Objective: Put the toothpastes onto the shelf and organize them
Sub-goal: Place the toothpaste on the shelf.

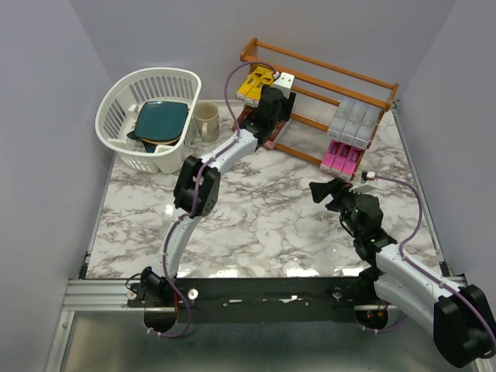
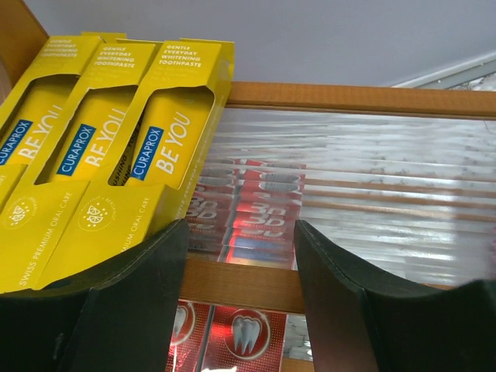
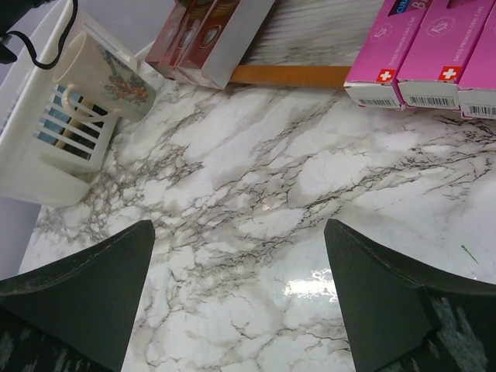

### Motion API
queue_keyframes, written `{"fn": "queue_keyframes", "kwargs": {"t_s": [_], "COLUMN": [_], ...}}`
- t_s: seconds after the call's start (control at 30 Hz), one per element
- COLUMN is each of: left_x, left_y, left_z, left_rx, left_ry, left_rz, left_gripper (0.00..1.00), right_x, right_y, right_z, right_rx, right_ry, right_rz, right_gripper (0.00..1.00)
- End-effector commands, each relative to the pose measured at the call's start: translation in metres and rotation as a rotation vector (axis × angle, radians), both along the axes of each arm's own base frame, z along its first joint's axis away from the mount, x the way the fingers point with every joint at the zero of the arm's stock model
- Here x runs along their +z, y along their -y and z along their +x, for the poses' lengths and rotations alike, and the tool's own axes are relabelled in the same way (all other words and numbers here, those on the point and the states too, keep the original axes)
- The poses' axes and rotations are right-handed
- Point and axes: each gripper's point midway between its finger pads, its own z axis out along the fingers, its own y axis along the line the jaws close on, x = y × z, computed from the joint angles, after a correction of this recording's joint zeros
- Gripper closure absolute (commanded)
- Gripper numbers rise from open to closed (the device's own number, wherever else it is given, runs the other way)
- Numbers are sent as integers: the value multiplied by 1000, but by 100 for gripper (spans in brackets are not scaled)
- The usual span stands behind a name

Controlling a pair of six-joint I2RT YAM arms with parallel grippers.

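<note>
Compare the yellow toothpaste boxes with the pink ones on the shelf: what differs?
Colour: yellow boxes versus pink boxes. Place: yellow boxes sit at the shelf's left end, a tier above red boxes; pink boxes sit at its right end, lowest tier, below grey boxes. The open left hand is right at the yellow boxes; the right hand hangs short of the pink boxes. Both lie in side-by-side rows.
</note>
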Motion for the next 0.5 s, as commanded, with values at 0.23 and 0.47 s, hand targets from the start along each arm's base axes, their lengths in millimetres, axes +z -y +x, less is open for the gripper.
{"fn": "queue_keyframes", "kwargs": {"t_s": [0.23,0.47], "left_x": [30,99], "left_y": [0,14], "left_z": [-4,-49], "left_rx": [-6,-131], "left_ry": [70,136], "left_rz": [-91,-186], "left_gripper": [24,18], "right_x": [19,47], "right_y": [-3,-6], "right_z": [4,-2], "right_rx": [11,46], "right_ry": [45,113], "right_rz": [5,16], "right_gripper": [1,1]}}
